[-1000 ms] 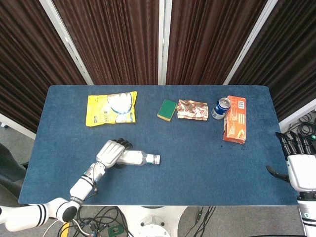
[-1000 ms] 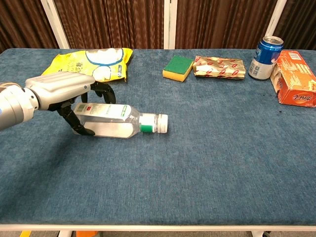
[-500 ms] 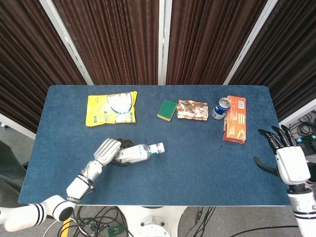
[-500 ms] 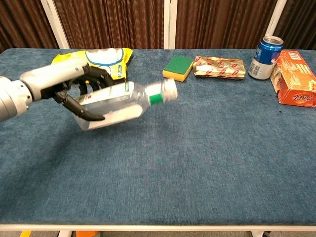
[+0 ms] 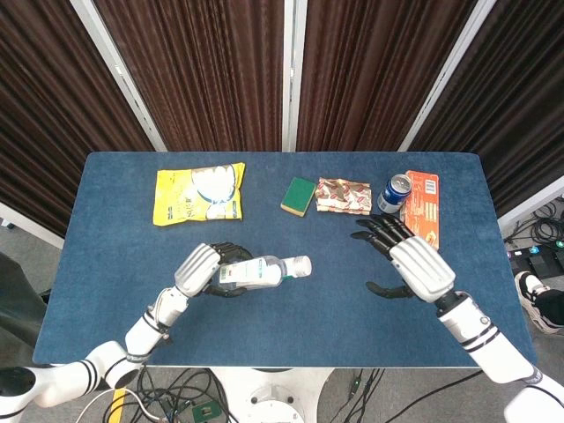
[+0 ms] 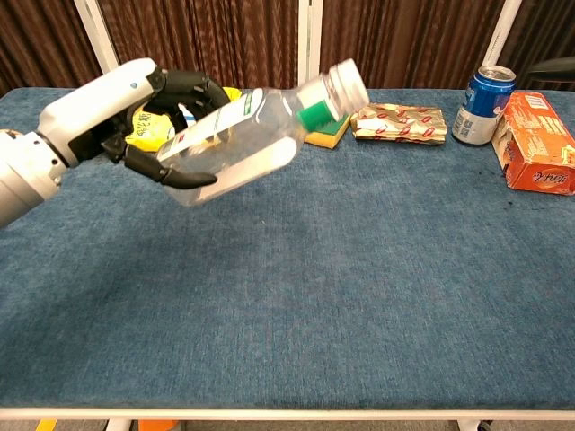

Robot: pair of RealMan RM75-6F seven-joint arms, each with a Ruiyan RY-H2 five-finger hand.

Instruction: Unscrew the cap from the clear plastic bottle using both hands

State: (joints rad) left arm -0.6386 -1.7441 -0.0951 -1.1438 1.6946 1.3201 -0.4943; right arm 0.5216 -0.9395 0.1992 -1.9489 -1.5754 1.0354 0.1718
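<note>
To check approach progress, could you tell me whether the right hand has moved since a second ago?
Yes: the right hand moved inward from the blue table's edge, toward the orange box.

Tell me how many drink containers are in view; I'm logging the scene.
2: the clear plastic bottle, held off the table by the left hand, and a blue can standing at the far right beside the orange box.

Above the blue surface (image 5: 106,264) the left hand (image 5: 201,269) grips the clear bottle (image 5: 260,271) left of the middle, its cap (image 5: 302,265) pointing toward the right hand (image 5: 407,260), which hovers with fingers spread, near the soda can (image 5: 393,193) and orange box (image 5: 421,207).
</note>
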